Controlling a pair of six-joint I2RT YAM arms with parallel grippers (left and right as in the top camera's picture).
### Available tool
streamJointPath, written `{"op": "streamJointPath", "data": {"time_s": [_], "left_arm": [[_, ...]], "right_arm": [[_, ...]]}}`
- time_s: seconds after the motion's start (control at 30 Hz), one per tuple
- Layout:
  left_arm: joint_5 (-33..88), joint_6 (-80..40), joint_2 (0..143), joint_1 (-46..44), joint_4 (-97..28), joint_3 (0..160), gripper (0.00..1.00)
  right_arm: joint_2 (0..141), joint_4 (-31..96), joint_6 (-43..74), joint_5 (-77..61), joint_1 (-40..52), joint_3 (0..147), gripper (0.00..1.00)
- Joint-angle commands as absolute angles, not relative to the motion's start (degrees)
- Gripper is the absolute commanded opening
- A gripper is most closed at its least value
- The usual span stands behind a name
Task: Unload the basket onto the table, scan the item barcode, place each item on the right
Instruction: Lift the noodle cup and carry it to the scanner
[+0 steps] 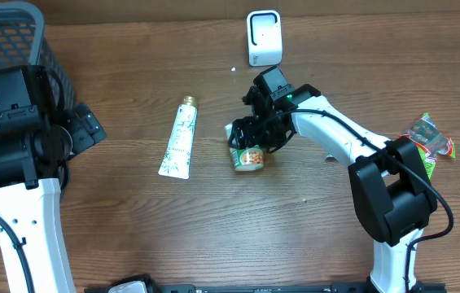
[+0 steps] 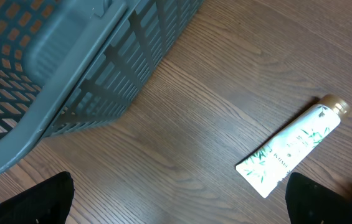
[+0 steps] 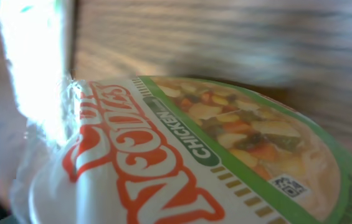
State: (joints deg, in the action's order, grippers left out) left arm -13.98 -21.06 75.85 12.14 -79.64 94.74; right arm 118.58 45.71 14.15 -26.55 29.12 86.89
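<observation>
Left tool: we see both fingertips at the bottom corners of the left wrist view. They are spread to full width, with only bare worktop between them, and they hold nothing.

A grey mesh basket stands ahead and to the left of this tool. A white tube with leaf print and a gold cap lies flat ahead and to its right. The cap points away, and the tube is well apart from the fingertips.

Right tool: it is down at the Cup Noodles cup, which sits right at its tip, to the right of the tube. In the right wrist view the film-wrapped chicken-flavour lid fills the frame, with a small square code printed near the rim. We cannot make out the fingers, so we cannot tell how wide they stand or whether they grip the cup.

A white barcode scanner stands beyond the right tool, apart from the cup. A green and red snack packet lies well to the right of that tool.
</observation>
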Motion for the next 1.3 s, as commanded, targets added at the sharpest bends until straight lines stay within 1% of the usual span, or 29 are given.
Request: {"op": "streamJointPath", "data": {"time_s": [0.0, 0.13, 0.17, 0.23, 0.3, 0.4, 0.53, 0.77, 0.9, 1.07, 1.27], "left_arm": [[-13.91, -21.89, 75.66, 12.32, -79.46, 94.67, 1.0], [-13.91, -21.87, 75.66, 12.32, -79.46, 94.67, 1.0], [-13.93, -21.89, 75.66, 12.32, -79.46, 94.67, 1.0], [-13.91, -21.89, 75.66, 12.32, -79.46, 94.67, 0.99], [-13.91, -21.89, 75.66, 12.32, -79.46, 94.67, 1.0], [-13.91, -21.89, 75.66, 12.32, -79.48, 94.67, 1.0], [-13.93, -21.89, 75.66, 12.32, -79.48, 94.67, 1.0], [-13.91, -21.89, 75.66, 12.32, -79.48, 94.67, 1.0], [-13.91, -21.89, 75.66, 12.32, -79.46, 94.67, 0.99], [-13.91, -21.89, 75.66, 12.32, -79.48, 94.67, 1.0], [-13.93, -21.87, 75.66, 12.32, -79.46, 94.67, 0.99]], "right_arm": [[118.63, 45.34, 11.7, -36.29, 28.45, 88.6, 0.8], [118.63, 44.36, 11.75, -45.01, 27.68, 88.6, 0.8], [118.63, 43.92, 11.79, -47.79, 27.35, 88.6, 0.79], [118.63, 42.7, 12.21, -53.69, 26.2, 88.6, 0.72], [118.5, 41.63, 12.21, -58.33, 24.86, 88.6, 0.68], [117.84, 40.53, 12.21, -65.67, 22.39, 88.9, 0.68], [116.33, 40.6, 12.21, -70.0, 20.21, 90.0, 0.66], [111.33, 40.47, 14.22, -68.97, 17.82, 93.32, 0.64], [108.6, 40.38, 15.84, -64.49, 17.58, 95.94, 0.65], [106.48, 40.4, 17.85, -56.05, 17.61, 99.55, 0.62], [106.39, 40.58, 17.8, -53.49, 17.65, 104.2, 0.61]]}}
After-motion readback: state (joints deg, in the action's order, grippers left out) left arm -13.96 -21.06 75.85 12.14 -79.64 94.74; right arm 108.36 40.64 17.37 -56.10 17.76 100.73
